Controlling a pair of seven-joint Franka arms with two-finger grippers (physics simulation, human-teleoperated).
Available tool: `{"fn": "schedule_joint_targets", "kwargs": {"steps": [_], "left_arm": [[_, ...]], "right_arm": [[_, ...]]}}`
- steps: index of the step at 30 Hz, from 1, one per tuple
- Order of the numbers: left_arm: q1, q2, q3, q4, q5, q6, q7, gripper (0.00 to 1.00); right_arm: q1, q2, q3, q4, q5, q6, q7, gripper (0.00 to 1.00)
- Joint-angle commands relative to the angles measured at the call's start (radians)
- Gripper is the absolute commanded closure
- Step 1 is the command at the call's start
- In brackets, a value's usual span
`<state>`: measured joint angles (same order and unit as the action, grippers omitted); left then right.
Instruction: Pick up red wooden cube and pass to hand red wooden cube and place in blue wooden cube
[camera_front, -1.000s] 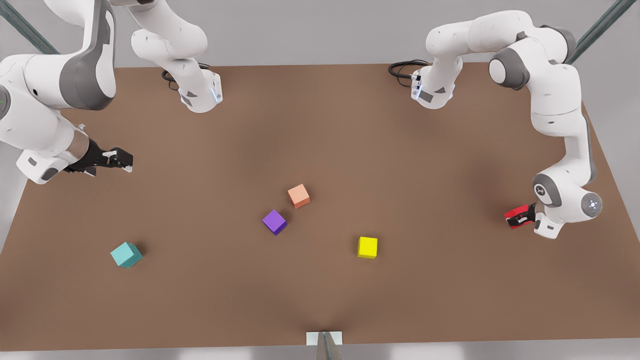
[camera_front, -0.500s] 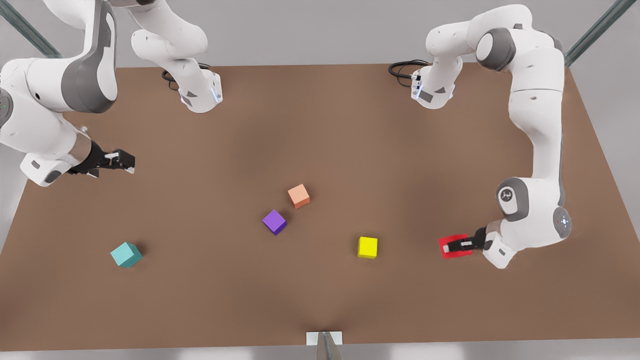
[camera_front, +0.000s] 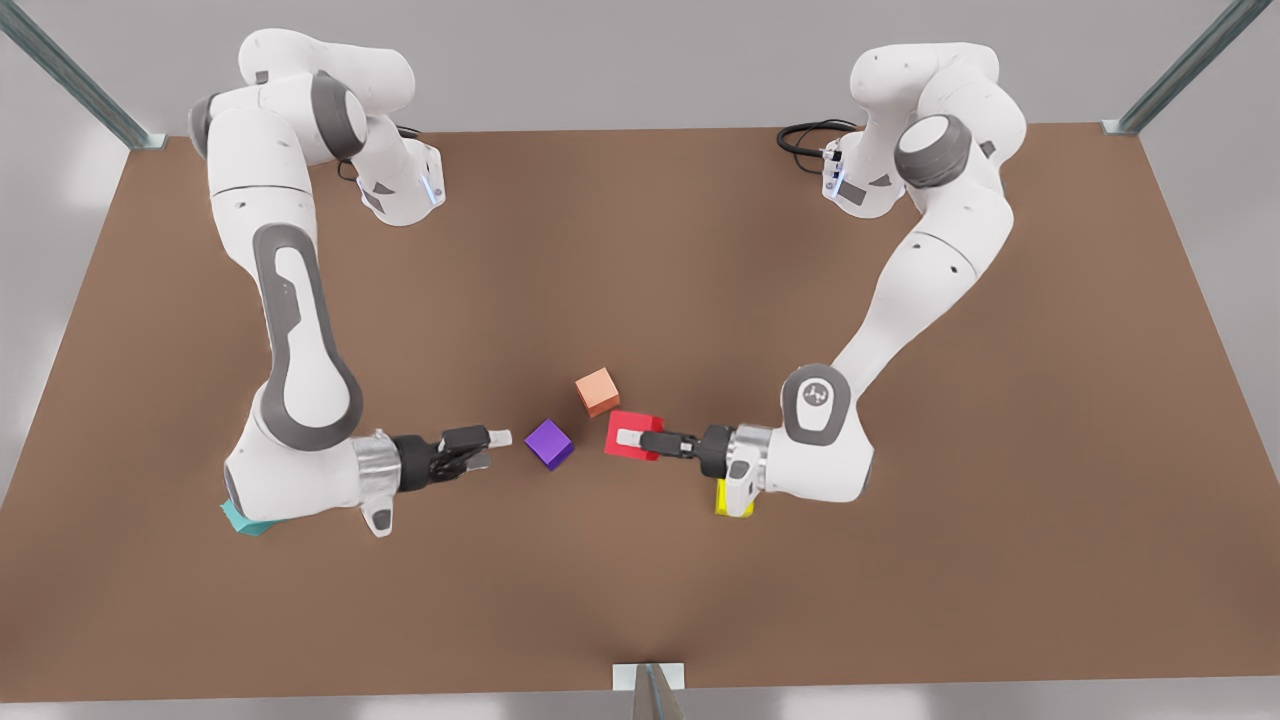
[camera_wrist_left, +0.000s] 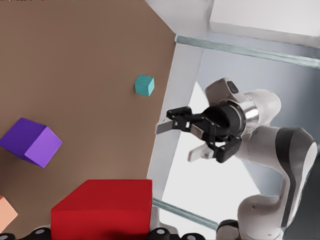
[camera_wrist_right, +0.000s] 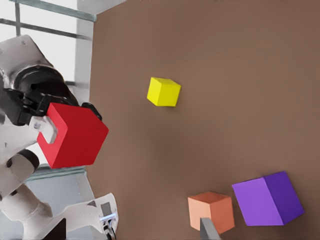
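Matte red cube (camera_front: 632, 435); smooth tabletop (camera_front: 640, 250).

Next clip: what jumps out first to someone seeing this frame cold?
The red wooden cube, clamped in the left gripper at mid-table, reaching in from the front view's right. Facing it from the front view's left, the right gripper is open, with the purple cube seen between them.

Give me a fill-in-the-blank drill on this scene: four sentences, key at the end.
1. The red wooden cube is held in the ___ gripper.
2. The right gripper has its fingers ___.
3. In the front view, the loose cube between the two grippers is ___.
4. In the front view, the blue wooden cube is partly hidden by the ___ arm.

Missing words: left; open; purple; right
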<state>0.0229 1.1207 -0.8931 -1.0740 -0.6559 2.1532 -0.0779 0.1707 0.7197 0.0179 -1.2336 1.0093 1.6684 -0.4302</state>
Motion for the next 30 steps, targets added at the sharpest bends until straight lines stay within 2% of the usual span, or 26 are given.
{"fn": "schedule_joint_targets", "kwargs": {"steps": [1,4,10,18,30], "left_arm": [[-0.003,0.007,-0.003,0.009,-0.039,0.077,0.139,0.33],[-0.021,0.014,-0.004,0.016,-0.040,0.129,0.141,0.33],[-0.041,0.036,-0.004,0.043,-0.039,0.136,0.170,0.33],[-0.055,0.053,-0.006,0.082,-0.040,0.151,0.168,0.33],[-0.095,0.059,-0.004,0.085,-0.040,0.186,0.168,0.33]], "right_arm": [[0.023,0.010,0.007,-0.003,0.112,0.152,-0.896,0.00],[0.035,0.023,0.007,-0.032,0.207,0.152,-1.242,0.00],[0.035,0.021,0.010,-0.076,0.325,0.163,-1.619,0.00],[0.069,0.037,0.020,-0.110,0.529,0.205,-1.725,0.00],[0.079,0.060,0.037,-0.110,0.565,0.205,-1.740,0.00]]}}
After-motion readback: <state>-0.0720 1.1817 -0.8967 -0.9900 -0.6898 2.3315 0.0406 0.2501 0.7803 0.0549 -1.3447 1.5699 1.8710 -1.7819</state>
